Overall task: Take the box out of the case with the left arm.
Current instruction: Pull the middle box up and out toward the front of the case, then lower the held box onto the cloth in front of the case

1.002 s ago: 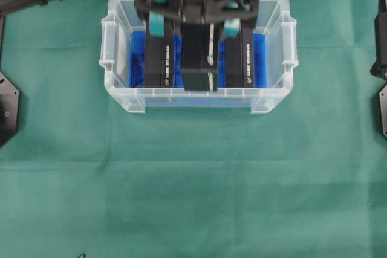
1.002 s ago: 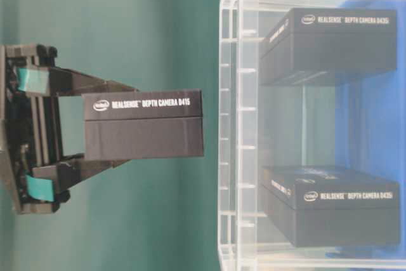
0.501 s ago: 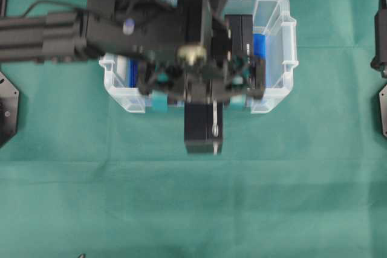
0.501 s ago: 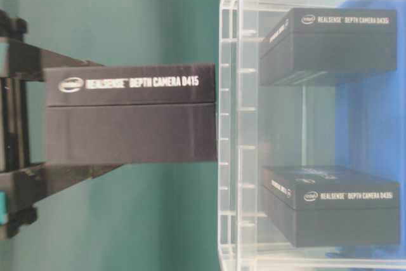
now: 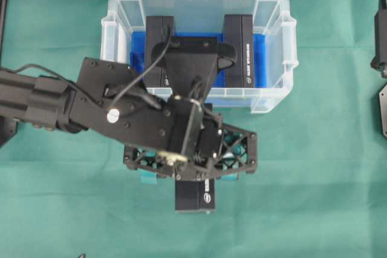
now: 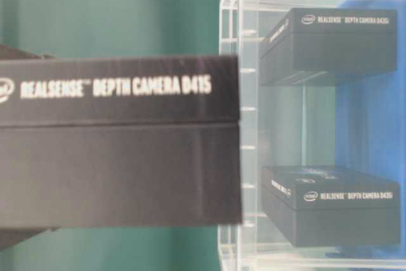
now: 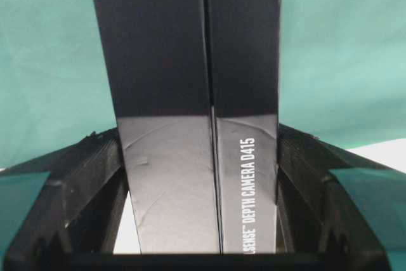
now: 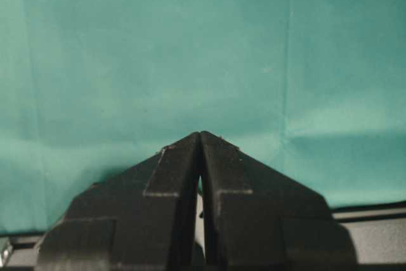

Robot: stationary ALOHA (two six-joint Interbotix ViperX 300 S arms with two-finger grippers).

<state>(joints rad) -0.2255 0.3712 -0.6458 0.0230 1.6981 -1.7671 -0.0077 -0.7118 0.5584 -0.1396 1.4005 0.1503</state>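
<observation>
the left arm's black openwork gripper [image 5: 192, 176] clenches a slim black cardboard box [image 5: 195, 196] with white lettering between its teal-padded fingers [image 7: 25, 198], holding it over the green cloth surface [image 5: 302, 179], outside the clear plastic case [image 5: 275, 46] with its blue bottom. two more black boxes [image 5: 240, 49] stand inside the case, well apart. the right gripper [image 8: 200, 141] has its black fingers pressed together on nothing.
</observation>
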